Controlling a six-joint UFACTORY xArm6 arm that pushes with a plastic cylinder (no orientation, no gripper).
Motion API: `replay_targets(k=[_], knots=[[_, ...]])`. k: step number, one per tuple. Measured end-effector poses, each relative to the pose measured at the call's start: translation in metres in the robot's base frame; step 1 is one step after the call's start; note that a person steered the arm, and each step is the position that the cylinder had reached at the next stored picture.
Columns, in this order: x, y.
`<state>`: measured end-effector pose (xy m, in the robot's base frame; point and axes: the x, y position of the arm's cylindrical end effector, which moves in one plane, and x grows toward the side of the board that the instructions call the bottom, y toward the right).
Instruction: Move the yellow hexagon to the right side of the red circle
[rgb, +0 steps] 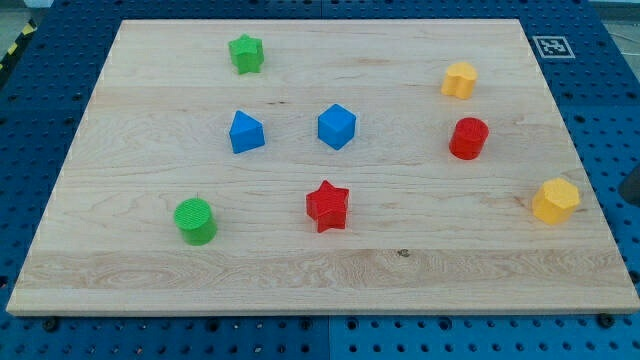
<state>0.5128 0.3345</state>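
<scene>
The yellow hexagon (555, 201) lies near the board's right edge, below and to the right of the red circle (468, 138). The two are apart, with bare wood between them. A dark shape (633, 188) shows at the view's right edge, just off the board and right of the yellow hexagon. It looks like my tip, but it is cut off by the frame, so I cannot be sure. Nothing touches the hexagon.
A second yellow block (460, 80) of unclear shape lies above the red circle. A red star (327, 206), a blue cube (337, 126), a blue block (246, 132), a green star (245, 53) and a green circle (196, 221) lie further left on the wooden board (320, 280).
</scene>
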Motion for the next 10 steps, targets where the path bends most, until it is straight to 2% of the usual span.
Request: replay_targets(k=[4,9,10], knots=[[0.069,-0.023],[0.068,-0.048],[0.068,-0.07]])
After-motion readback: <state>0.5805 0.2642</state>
